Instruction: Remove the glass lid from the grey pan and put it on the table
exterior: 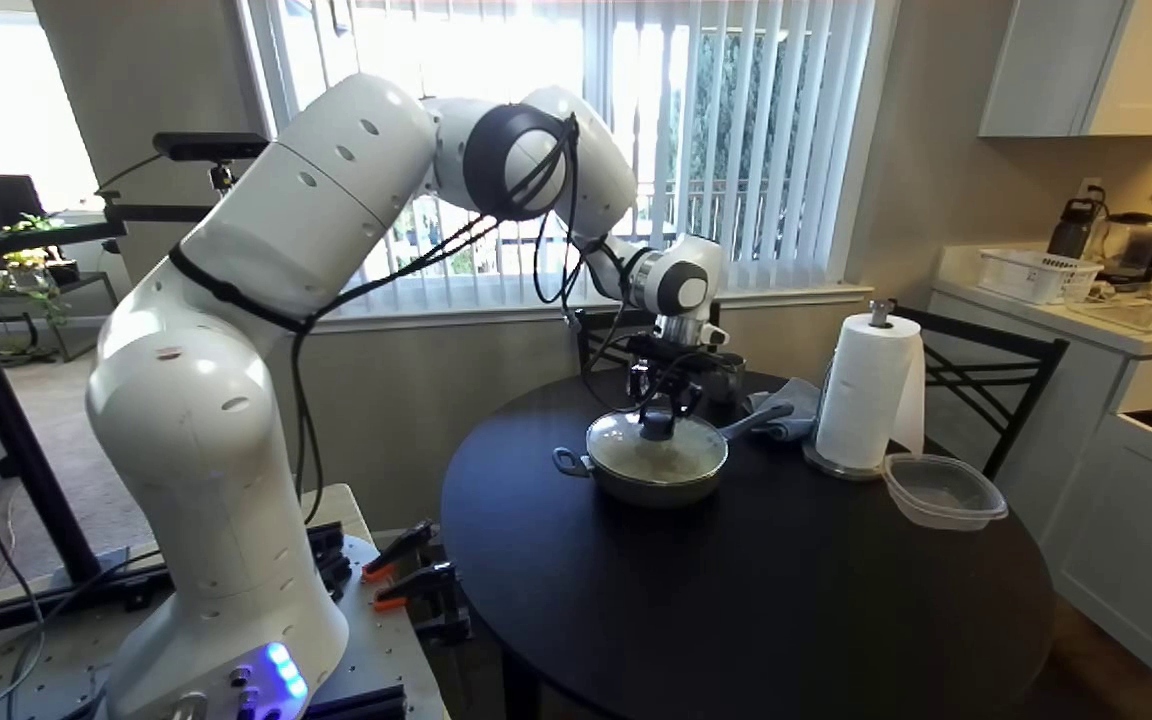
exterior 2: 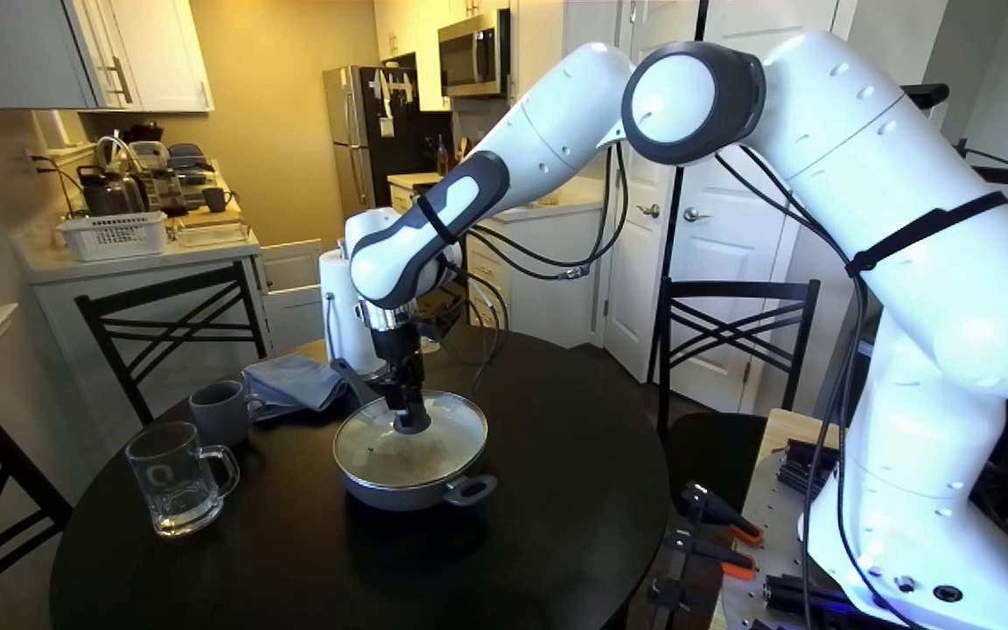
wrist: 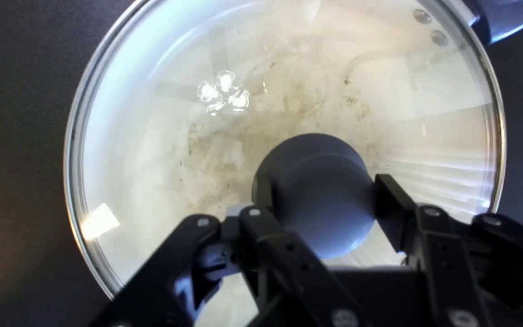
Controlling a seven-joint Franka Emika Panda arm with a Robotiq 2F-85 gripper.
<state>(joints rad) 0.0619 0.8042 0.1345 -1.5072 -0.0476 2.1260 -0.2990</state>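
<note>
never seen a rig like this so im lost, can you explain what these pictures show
The white machine is a robot arm. Two pictures are taken from outside it, from different places; the close-up is taken from its wrist. On the black table stands a grey pan covered by a glass lid. Also there: a glass mug, a grey mug, a cloth, a paper towel roll and a clear plastic container. The jaws stand either side of the lid's dark knob, apparently closed on it.
</note>
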